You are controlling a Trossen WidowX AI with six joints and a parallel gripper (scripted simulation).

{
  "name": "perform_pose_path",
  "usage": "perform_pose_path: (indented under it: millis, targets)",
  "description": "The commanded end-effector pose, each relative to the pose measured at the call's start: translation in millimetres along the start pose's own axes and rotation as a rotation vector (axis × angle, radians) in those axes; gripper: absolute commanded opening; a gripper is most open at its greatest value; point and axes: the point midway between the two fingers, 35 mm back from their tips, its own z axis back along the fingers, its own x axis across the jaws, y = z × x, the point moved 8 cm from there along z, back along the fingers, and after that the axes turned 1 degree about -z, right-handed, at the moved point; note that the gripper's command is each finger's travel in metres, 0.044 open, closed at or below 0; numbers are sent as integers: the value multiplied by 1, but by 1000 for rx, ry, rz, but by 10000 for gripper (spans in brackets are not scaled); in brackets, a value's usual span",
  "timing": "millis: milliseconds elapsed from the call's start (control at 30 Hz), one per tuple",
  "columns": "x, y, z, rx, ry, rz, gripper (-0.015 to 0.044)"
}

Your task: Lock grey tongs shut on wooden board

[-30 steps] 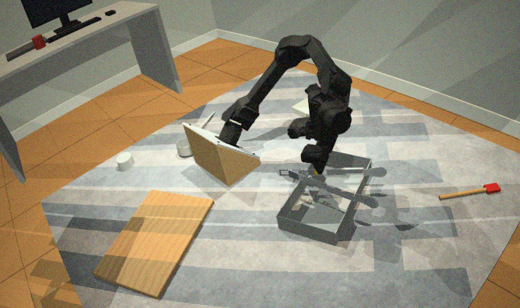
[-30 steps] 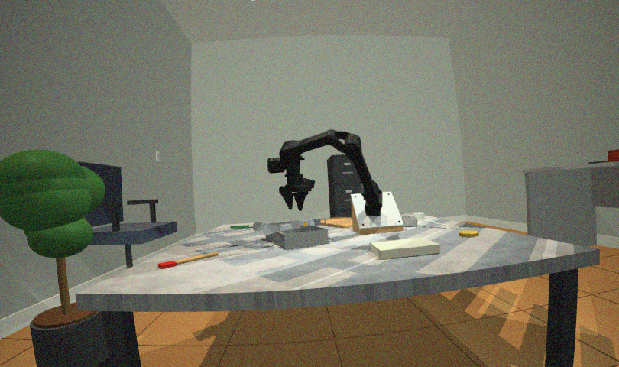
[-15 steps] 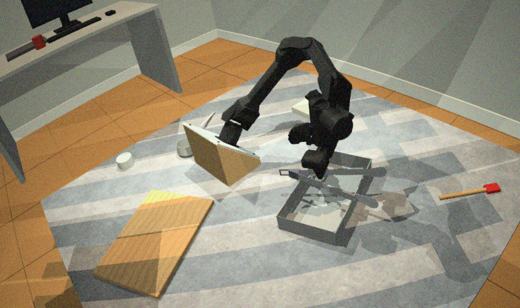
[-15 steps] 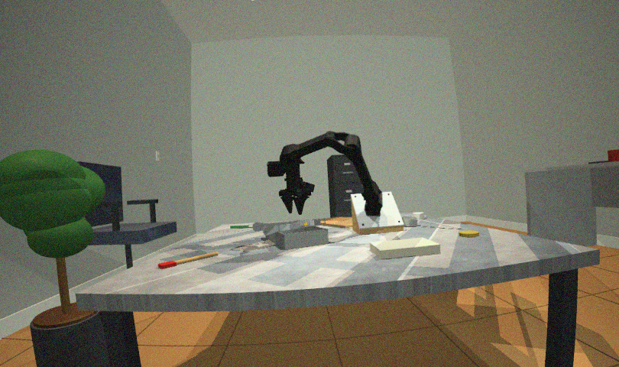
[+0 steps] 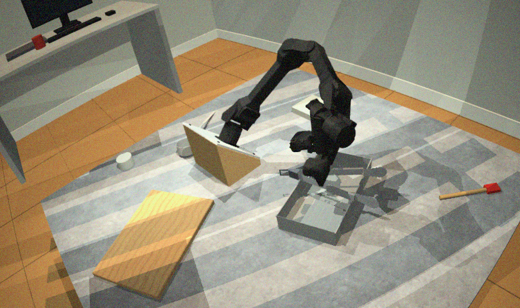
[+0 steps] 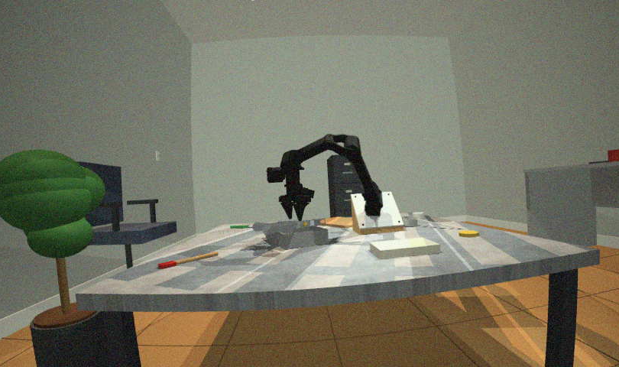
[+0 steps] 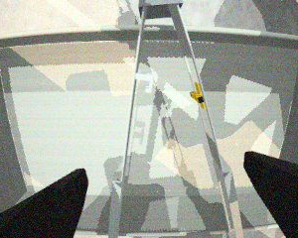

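Note:
The grey tongs [image 5: 294,174] [image 7: 162,11] lie across the roasting tin [image 5: 306,231] [image 6: 319,236] [image 7: 238,34]. Their hinge end sticks out past one wall; the two arms spread apart toward the rounded tips beyond the opposite wall. A yellow mark [image 6: 305,223] [image 7: 198,96] sits on one arm. My gripper [image 5: 321,183] [image 6: 294,219] [image 7: 165,169] is open and empty, pointing down above the tongs. In the wrist view both arms run between its fingers. In the top view it hides part of the tongs. The wooden board [image 5: 151,244] lies flat, apart from the tin.
The sloped base block [image 5: 209,156] [image 6: 392,213] stands between tin and grey pot [image 5: 184,149]. A white cylinder [image 5: 124,161] stands beyond the pot. A pale slab [image 5: 303,108] [image 6: 403,248], a red-headed tool [image 5: 492,188] [image 6: 167,264], a yellow disc [image 6: 468,233] and a green item [image 6: 239,226] also lie around.

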Motion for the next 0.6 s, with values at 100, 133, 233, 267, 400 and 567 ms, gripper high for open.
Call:
perform_pose_path:
  millis: [100,133,233,267,400,567]
  targets:
    - [0,-1,-13,0,5,-7,440]
    - [0,-1,-15,0,5,-7,440]
    - [0,-1,-20,1,6,-7,440]
    - [0,-1,-22,1,6,-7,440]
    - [-1,-1,-28,1,6,-7,440]
    - [-1,-2,-36,1,7,-6,440]
